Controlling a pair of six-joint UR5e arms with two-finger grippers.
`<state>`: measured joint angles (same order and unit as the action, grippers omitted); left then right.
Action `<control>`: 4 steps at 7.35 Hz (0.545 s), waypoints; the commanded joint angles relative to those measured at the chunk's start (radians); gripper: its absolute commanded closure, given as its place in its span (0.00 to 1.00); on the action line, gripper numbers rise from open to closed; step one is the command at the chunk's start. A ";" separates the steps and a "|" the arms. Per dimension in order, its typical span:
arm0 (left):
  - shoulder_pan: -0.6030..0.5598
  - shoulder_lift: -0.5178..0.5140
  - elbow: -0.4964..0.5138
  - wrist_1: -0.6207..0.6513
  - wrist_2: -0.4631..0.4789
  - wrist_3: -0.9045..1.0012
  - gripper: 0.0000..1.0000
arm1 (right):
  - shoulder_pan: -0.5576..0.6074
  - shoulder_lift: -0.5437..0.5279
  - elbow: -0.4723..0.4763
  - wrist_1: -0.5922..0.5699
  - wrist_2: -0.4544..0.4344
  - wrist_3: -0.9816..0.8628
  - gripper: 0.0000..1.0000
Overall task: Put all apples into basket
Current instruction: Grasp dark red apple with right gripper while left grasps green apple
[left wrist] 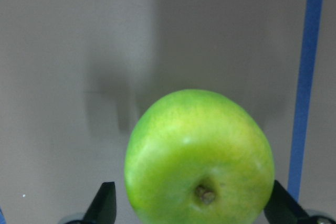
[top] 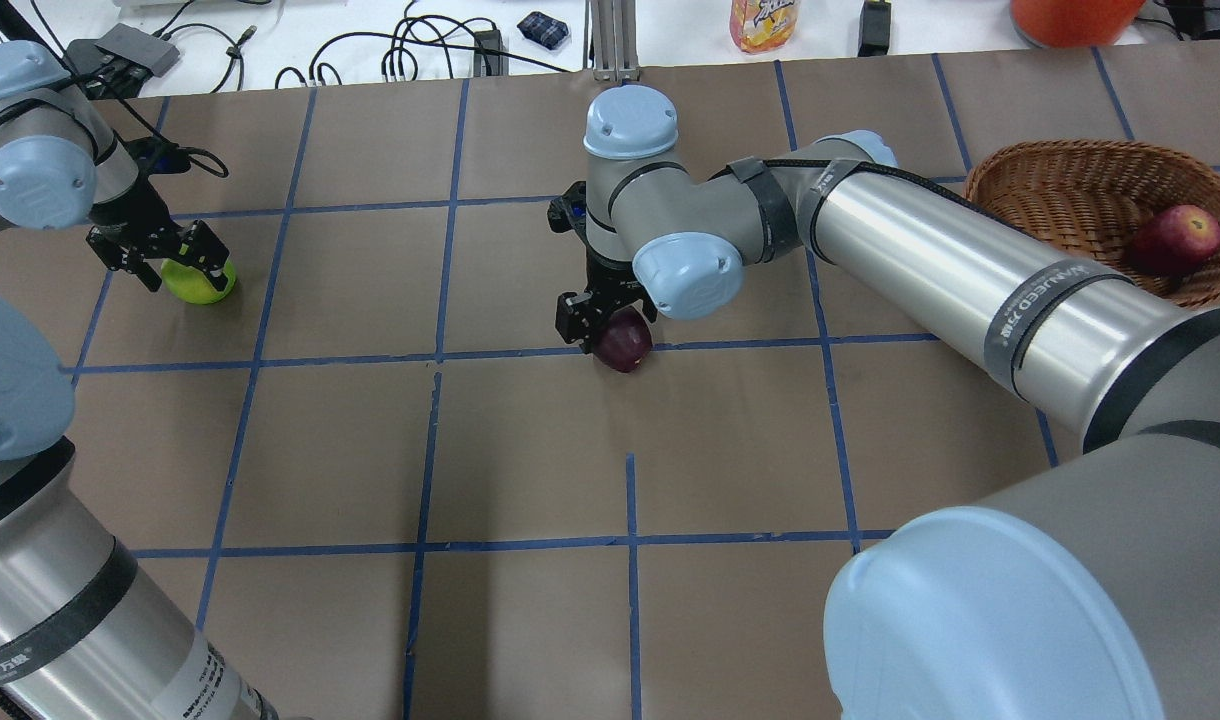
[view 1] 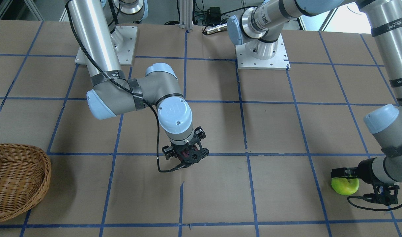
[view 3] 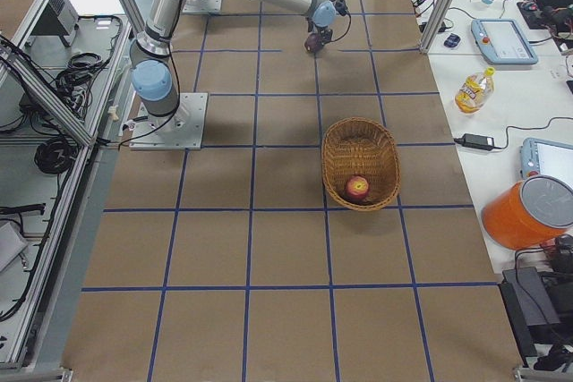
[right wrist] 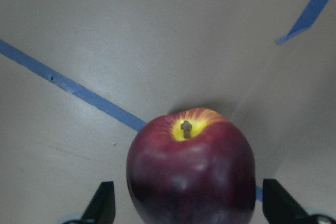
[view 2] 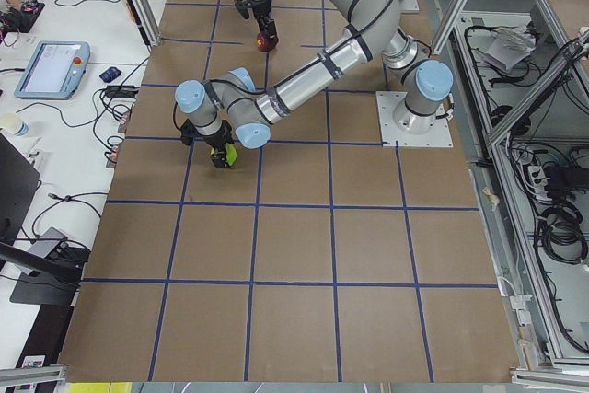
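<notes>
Maroon apple fills my right wrist view: on the table, straddled by the right gripper, jaws spread, gaps both sides. Left gripper likewise straddles the green apple, unclenched. Basket, red apple inside, lies nearer the right arm, well apart from the left.

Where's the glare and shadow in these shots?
Overhead: glare streaks along the right arm's tube. Right wrist: soft highlights on the maroon apple, shadow behind it. Left wrist: the green apple throws a soft shadow on the table.
</notes>
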<state>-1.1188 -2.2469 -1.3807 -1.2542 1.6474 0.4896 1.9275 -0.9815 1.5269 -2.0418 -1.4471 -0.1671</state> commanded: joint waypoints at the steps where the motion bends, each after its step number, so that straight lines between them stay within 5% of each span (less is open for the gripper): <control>1: 0.002 0.003 -0.004 -0.004 -0.009 -0.005 0.69 | 0.001 0.017 0.004 -0.044 0.001 0.000 0.00; 2: -0.001 0.013 0.000 -0.023 -0.011 -0.035 1.00 | 0.001 0.036 0.004 -0.104 -0.003 0.000 0.00; 4: -0.028 0.088 0.052 -0.187 -0.011 -0.144 1.00 | -0.001 0.040 0.007 -0.119 -0.015 0.004 0.00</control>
<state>-1.1317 -2.2031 -1.3582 -1.3481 1.6374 0.4133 1.9280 -0.9460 1.5318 -2.1441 -1.4507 -0.1662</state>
